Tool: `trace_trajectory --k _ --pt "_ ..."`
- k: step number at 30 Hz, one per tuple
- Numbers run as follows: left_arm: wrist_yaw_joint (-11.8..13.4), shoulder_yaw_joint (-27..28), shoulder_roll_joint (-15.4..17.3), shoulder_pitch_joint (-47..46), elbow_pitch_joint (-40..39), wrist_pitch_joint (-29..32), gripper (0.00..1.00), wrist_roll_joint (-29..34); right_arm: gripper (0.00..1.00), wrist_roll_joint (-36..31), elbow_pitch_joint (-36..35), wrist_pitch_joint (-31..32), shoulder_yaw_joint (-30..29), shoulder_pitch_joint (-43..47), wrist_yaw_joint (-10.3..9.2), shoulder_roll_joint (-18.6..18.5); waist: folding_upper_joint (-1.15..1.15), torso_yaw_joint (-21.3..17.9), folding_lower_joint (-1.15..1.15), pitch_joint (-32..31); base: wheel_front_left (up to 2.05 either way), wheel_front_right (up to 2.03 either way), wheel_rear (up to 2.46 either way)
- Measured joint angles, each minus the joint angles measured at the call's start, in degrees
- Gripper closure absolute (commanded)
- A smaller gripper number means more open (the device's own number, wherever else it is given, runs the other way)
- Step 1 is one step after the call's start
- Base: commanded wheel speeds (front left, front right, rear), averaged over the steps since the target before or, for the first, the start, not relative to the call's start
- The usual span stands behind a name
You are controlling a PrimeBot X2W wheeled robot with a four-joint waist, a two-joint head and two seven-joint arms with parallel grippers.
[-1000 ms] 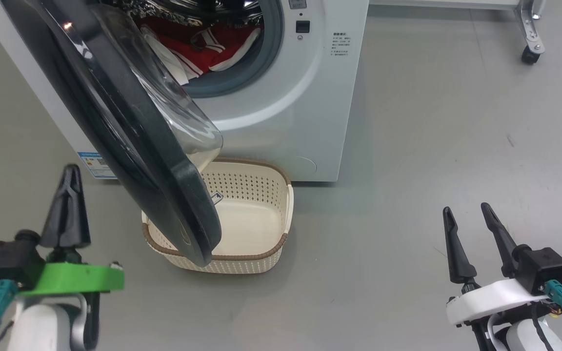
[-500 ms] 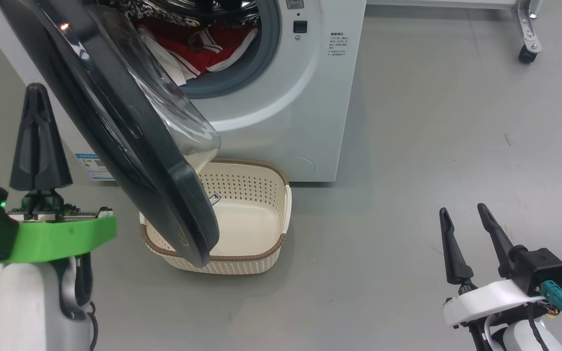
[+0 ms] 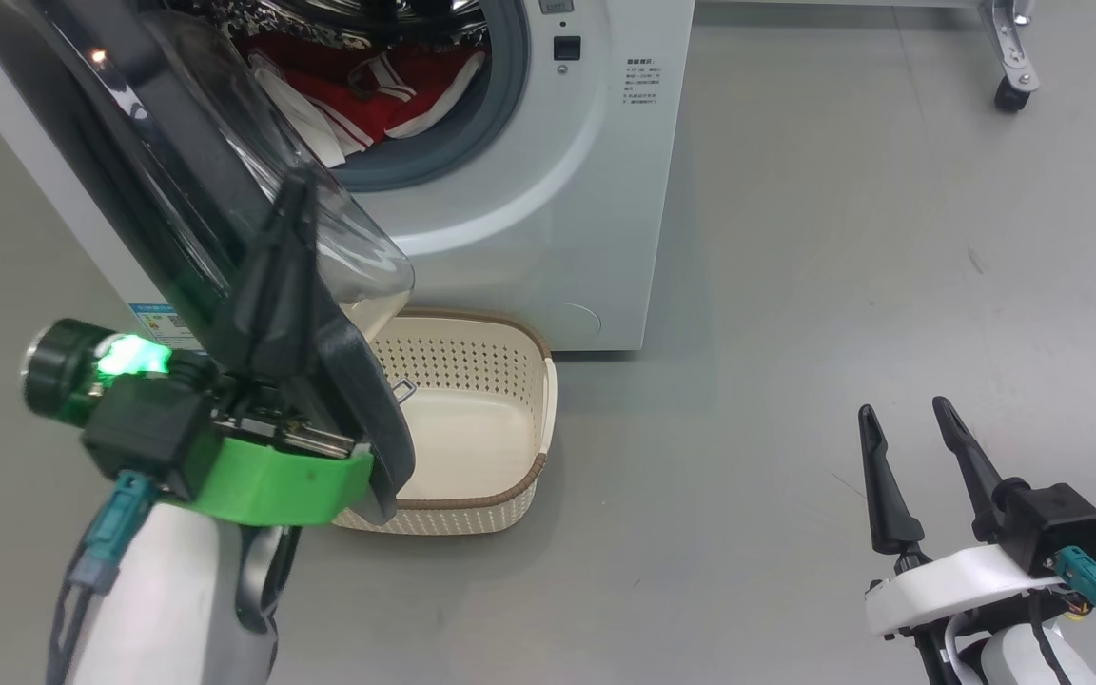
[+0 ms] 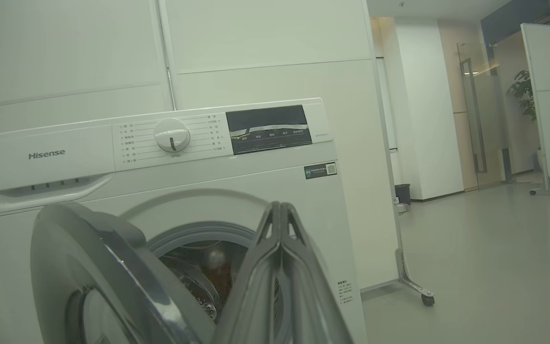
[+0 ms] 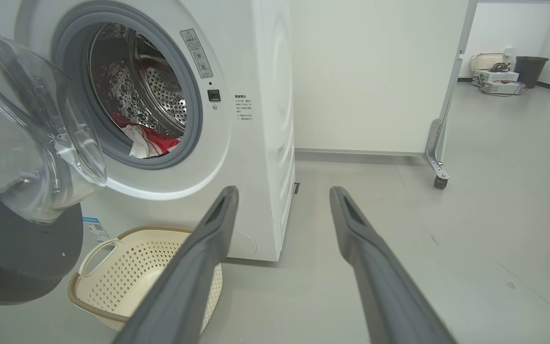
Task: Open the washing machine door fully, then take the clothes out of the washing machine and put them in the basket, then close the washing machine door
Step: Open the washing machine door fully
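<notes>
Grey floor (image 3: pixel 843 238), door edge (image 3: pixel 375 414) perhaps over basket (image 3: pixel 472 514)

washing machine (image 3: pixel 548 238) white | door (image 3: pixel 167 181) black | clothes (image 3: pixel 386 100) red, seemingly white-striped | basket (image 3: pixel 481 366) cream, perforated, brown rim

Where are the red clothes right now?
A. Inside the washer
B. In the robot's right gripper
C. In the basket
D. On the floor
A: the clothes lie inside the washer, seen through its round opening.
</notes>
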Motion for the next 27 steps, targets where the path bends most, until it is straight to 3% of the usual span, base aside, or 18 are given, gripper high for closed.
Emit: trace_trajectory --k 12,19,27 --pt "-0.31 -10.62 0.49 3.9 7.34 7.82 1.0 -0.98 0.0 0.08 0.56 0.0 -0.29 -0.01 0.0 1.25 0.0 -1.1 0.0 0.25 0.0 0.0 0.0" --pt "-0.32 -11.47 0.48 4.81 11.76 10.72 1.0 -4.48 0.0 0.02 0.9 -0.01 -0.59 -0.03 0.0 1.4 0.0 -1.53 0.0 0.43 0.0 0.0 0.0" --pt "-0.32 -8.8 0.47 4.84 15.81 11.61 1.0 -7.31 0.0 -0.15 1.41 -0.01 0.04 -0.05 0.0 1.42 0.0 -2.1 0.0 0.61 0.0 0.0 0.0"
